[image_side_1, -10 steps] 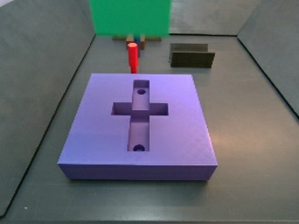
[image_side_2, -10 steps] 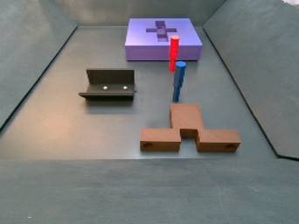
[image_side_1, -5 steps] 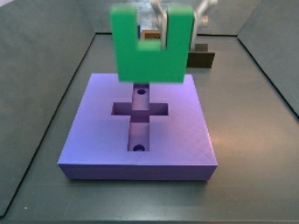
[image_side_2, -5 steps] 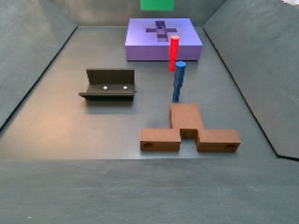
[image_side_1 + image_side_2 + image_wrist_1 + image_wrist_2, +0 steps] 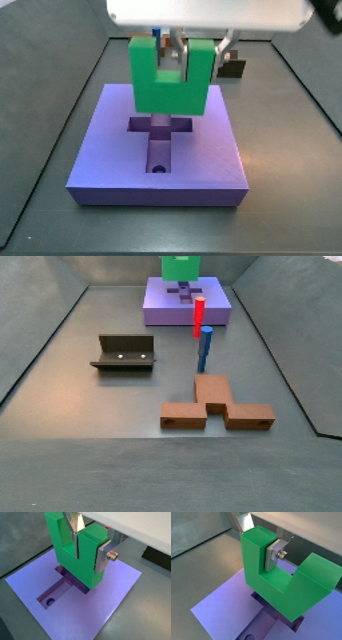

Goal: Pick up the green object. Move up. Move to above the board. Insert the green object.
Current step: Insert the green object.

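Observation:
My gripper [image 5: 88, 543] is shut on the green object [image 5: 75, 559], its silver fingers clamped on one upright arm; both wrist views show this grip [image 5: 258, 541]. The green object [image 5: 167, 85] hangs with its arms up, directly over the cross-shaped recess of the purple board [image 5: 201, 150]. Its lower end is close above the recess; I cannot tell whether it touches. In a side view the piece [image 5: 181, 266] shows at the far end over the board [image 5: 160, 308]. The gripper [image 5: 171, 52] reaches down from above.
A thin red cylinder [image 5: 198, 316] and a blue cylinder [image 5: 205, 351] stand in front of the board. The fixture [image 5: 124, 353] stands to the left. Brown blocks [image 5: 214, 406] lie nearer. A dark olive block [image 5: 234, 68] sits behind the board.
The gripper with the green object has moved down from high over the board toward the cross recess.

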### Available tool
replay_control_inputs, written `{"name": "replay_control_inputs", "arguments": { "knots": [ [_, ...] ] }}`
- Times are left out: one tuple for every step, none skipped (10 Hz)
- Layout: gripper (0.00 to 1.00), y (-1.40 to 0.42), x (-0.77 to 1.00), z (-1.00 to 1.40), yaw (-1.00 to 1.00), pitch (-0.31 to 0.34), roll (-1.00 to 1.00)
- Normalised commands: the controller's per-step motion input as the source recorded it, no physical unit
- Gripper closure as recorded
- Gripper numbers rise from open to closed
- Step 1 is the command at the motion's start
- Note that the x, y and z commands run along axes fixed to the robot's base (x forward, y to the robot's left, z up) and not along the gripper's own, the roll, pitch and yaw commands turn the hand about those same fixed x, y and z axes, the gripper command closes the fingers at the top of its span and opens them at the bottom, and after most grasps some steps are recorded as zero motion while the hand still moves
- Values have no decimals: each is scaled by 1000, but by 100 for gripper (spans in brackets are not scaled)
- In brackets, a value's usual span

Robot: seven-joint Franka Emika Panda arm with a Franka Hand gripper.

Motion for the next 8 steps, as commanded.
{"name": "replay_control_inputs", "arguments": {
  "knots": [
    [100, -63, 0, -280, 0, 0, 231],
    [100, -66, 0, -257, 0, -9, 220],
    [100, -83, 0, -200, 14, -16, 239],
    [100, 0, 0, -180, 0, 0, 87],
    [100, 0, 0, -137, 0, 0, 0],
    [100, -31, -31, -109, 37, -26, -16],
    [100, -69, -57, -114, 37, -83, 0],
    [100, -163, -11, -146, 0, -66, 49]
  ]
}}
